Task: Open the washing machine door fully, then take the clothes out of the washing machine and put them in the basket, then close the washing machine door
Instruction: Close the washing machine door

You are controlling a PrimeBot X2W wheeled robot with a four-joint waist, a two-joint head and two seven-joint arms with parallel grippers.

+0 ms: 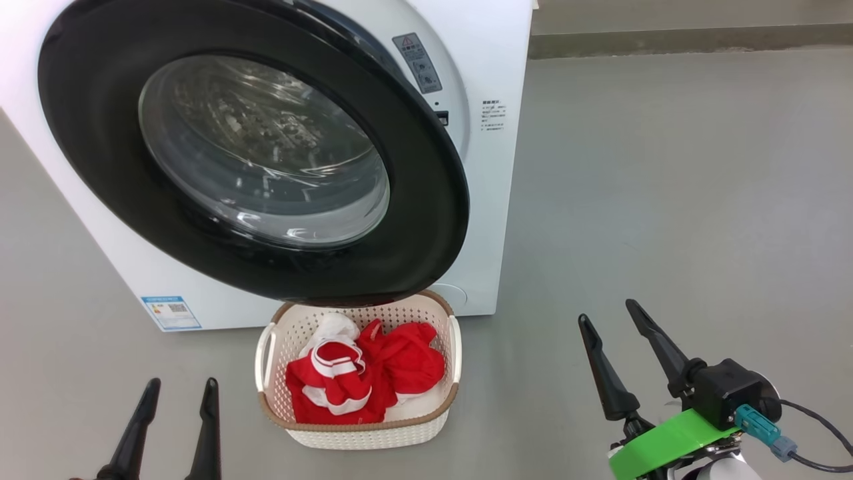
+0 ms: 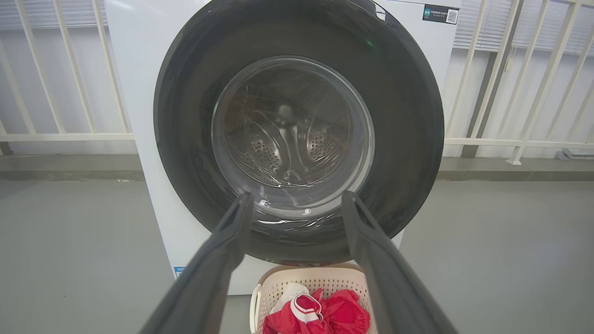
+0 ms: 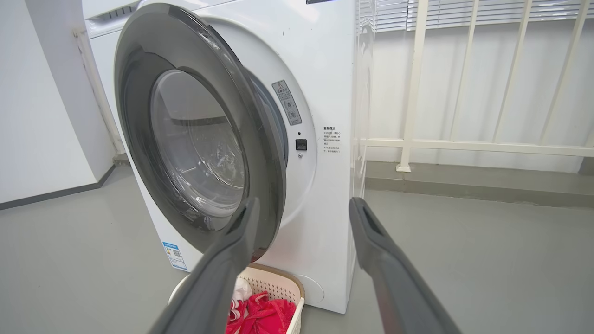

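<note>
While door (image 1: 426, 220) hangs ajar, unlatched | clothes (image 1: 400, 363) already in basket (image 1: 363, 437) | left claw (image 1: 183, 383), right claw (image 1: 606, 311) spread, empty | remaining: shut door.

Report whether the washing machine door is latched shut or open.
Open, ajar: the washing machine door stands angled off the washing machine, a gap showing behind its free edge.

The left gripper (image 2: 297, 197) is seen with fingers (image 2: 213, 269) spread wide, nothing gripped. Straight ahead, beyond the fingertips, the door (image 2: 408, 139) of the washer (image 2: 134, 69) is faced. Beneath the fingers, clothes (image 2: 338, 315) are piled in the basket (image 2: 278, 283).
</note>
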